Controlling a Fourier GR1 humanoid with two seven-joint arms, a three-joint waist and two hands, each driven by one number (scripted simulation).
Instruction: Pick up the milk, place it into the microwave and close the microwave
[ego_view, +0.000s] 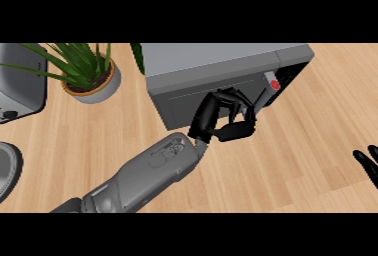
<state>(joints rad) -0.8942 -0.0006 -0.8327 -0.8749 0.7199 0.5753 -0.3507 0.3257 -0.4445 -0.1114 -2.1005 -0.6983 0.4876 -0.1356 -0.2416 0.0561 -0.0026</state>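
Left hand (225, 117) pressing against the microwave (221, 75) door (192, 102), fingers curled, thumb bent below, gripping nothing. Resting at the right edge, right hand (367, 162), fingers up and relaxed, holding nothing. Door looking nearly shut, the black control panel showing at its right side beside a small red mark (275, 85). Milk not showing anywhere on the counter (295, 165); judging it to be sitting inside the microwave already, hidden behind the door, though impossible to confirm. Picking and placing seemingly done; remaining only the last bit of closing the door. Standing at the left, well apart, a plant (87, 70).
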